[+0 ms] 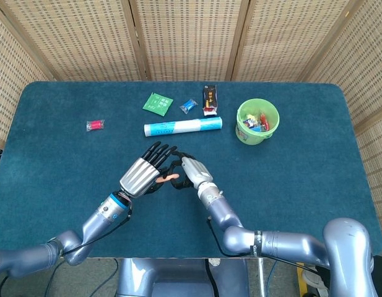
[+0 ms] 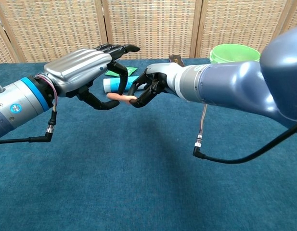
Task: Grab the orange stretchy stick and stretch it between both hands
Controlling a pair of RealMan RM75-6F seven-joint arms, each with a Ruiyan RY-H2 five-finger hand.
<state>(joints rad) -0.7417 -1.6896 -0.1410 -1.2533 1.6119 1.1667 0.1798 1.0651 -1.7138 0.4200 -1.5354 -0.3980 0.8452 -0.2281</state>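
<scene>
A short orange stretchy stick hangs above the blue table between my two hands. My right hand pinches its right end between thumb and fingers. My left hand is at the stick's left end with its fingers spread over it and its thumb curled underneath; the thumb tip is beside that end, and I cannot tell whether it grips. The stick looks unstretched.
Behind the hands lies a white and blue tube. A green bucket with small items stands at the back right. A green packet, a blue candy, a dark packet and a red candy lie further back.
</scene>
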